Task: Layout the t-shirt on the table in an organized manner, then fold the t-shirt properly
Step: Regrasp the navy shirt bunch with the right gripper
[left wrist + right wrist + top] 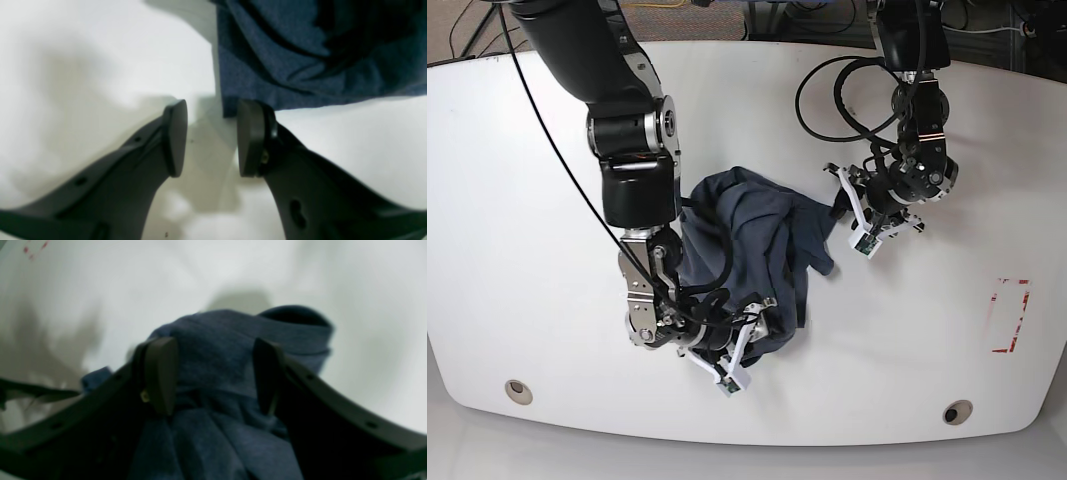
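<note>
on the desk (527,200) the soft, limp shirt (747,240) lies bunched; right claw (213,373) released astride a fold, left claw (211,136) released beside its corner, no hold yet

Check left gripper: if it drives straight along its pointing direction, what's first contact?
Probably the t-shirt: its corner edge sits just ahead of the open left gripper, bare table beside it. Depth unclear.
</note>
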Tool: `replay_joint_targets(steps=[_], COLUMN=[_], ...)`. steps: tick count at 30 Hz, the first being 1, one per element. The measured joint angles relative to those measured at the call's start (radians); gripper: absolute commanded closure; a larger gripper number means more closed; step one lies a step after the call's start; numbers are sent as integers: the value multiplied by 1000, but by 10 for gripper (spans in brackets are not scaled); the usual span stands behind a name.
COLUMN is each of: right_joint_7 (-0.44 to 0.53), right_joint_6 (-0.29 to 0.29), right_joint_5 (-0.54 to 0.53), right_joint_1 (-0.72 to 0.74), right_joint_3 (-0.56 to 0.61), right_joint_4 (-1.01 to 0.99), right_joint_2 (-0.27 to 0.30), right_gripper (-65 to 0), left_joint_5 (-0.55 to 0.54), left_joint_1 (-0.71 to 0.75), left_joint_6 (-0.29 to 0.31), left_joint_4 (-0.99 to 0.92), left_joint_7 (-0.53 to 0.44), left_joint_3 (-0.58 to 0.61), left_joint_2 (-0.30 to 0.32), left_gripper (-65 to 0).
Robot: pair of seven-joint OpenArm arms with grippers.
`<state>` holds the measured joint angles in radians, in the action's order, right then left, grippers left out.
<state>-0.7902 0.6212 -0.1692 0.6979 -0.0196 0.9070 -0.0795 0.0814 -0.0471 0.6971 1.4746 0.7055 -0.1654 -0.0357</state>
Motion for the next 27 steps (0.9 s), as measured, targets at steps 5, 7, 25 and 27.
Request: replay_joint_targets(steps=[5,7,25,27], right_joint_7=[-25,-35,-110,-121], right_joint_6=[1,-3,-5,-3], right_joint_5=[-46,-65,-127,-125], right_joint_1=[-8,-16,-139,-150], right_joint_3=[-22,-23,64,110], right_joint_4=[2,15,369,367], right_joint_2=[-8,-2,56,55], right_gripper=[-347,-347,-347,-347], left_joint_5=[0,0,-2,-2], left_joint_1=[0,0,0,0], left_joint_6=[0,0,0,0], left_joint_4=[0,0,-2,-2], left_joint_7=[0,0,0,0], left_joint_3=[0,0,0,0], left_joint_2=[0,0,0,0], left_gripper=[-232,-232,-232,-232])
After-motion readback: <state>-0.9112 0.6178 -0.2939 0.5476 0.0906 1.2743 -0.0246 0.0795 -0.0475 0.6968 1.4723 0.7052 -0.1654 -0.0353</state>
